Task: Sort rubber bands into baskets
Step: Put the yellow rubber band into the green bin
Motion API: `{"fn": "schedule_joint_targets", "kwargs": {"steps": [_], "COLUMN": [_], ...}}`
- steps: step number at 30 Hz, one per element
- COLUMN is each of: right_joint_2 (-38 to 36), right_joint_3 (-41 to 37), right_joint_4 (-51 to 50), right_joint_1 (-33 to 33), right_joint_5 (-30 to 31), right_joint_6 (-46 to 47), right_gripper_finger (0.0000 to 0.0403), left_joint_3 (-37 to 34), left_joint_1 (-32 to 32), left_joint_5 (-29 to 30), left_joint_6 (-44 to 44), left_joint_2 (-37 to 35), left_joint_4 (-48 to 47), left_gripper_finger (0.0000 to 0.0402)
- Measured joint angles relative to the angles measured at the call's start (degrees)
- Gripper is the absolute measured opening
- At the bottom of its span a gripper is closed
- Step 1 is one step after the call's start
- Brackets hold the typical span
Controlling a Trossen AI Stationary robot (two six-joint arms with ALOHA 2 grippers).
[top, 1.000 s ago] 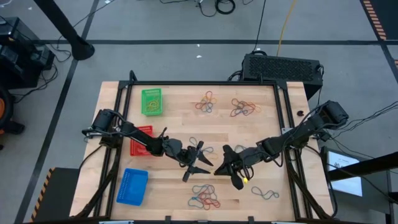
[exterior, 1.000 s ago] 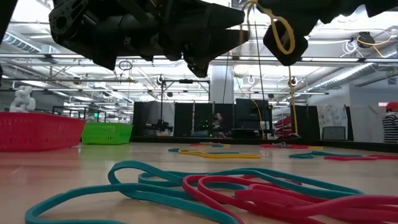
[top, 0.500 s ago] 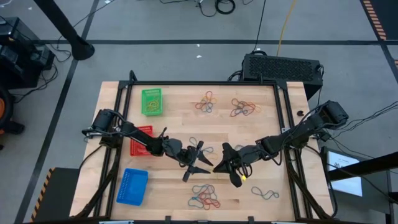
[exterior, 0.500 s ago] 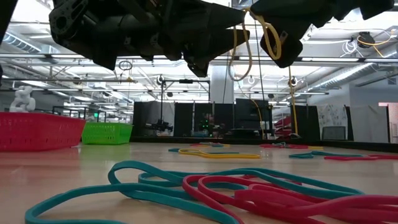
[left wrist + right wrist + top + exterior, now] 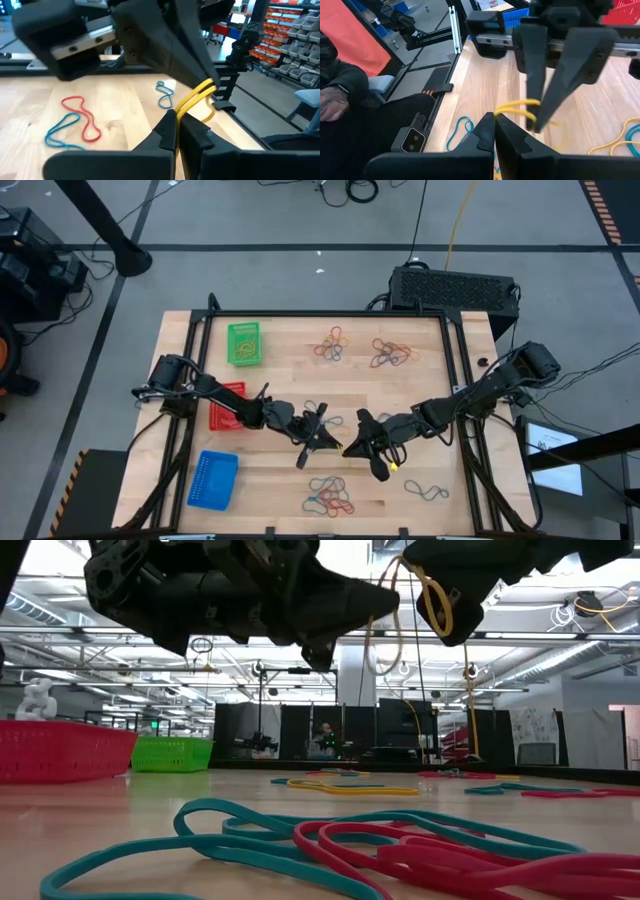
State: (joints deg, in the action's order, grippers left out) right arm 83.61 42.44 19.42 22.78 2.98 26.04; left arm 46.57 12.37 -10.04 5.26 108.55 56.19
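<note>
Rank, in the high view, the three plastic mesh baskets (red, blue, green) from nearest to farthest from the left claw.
Measured from the left claw, shut near the table's middle:
1. The red plastic mesh basket, beside the left arm at the table's left side.
2. The blue plastic mesh basket, at the near left corner.
3. The green plastic mesh basket, at the far left corner.

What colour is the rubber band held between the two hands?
Yellow; the rubber band shows best in the left wrist view.

Grey floor [image 5: 300, 220], black cables [image 5: 350, 190]
</note>
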Motion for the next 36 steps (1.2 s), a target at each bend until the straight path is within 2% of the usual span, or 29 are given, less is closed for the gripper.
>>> {"fn": "schedule_joint_targets", "kwargs": {"steps": [4, 8, 14, 23, 26, 31, 36], "right_joint_2": [0.0, 0.0, 0.0, 0.0, 0.0, 0.0, 0.0], "right_joint_3": [0.0, 0.0, 0.0, 0.0, 0.0, 0.0, 0.0], "right_joint_4": [0.0, -0.7, -5.5, -6.3, -7.8, -10.3, -10.5], "right_joint_1": [-0.5, -1.0, -1.5, -1.7, -1.7, -1.7, -1.9], "right_joint_5": [0.0, 0.0, 0.0, 0.3, 0.2, 0.2, 0.5], "right_joint_6": [-0.4, -3.5, -9.0, -10.3, -10.5, -10.5, -10.4], "right_gripper_finger": [0.0015, 0.0048, 0.0090, 0.0100, 0.0100, 0.0100, 0.0100], "left_joint_3": [0.0, 0.0, 0.0, -0.1, -0.1, -0.1, -0.1], "left_joint_1": [0.0, -0.4, -2.6, -8.5, -11.6, -18.6, -28.3], "left_joint_5": [0.0, -0.1, 0.6, 17.0, 22.7, 28.5, 32.8], "left_joint_6": [0.3, 0.0, -1.2, -3.1, -3.1, -3.1, -3.1], "left_joint_2": [0.0, -2.2, -10.0, -29.8, -36.3, -44.3, -48.4], "left_joint_4": [-0.2, -4.0, -20.2, -58.6, -68.8, -81.8, -92.0], "left_gripper_finger": [0.0008, 0.0005, 0.0004, 0.0003, 0.0003, 0.0003, 0.0003]}}
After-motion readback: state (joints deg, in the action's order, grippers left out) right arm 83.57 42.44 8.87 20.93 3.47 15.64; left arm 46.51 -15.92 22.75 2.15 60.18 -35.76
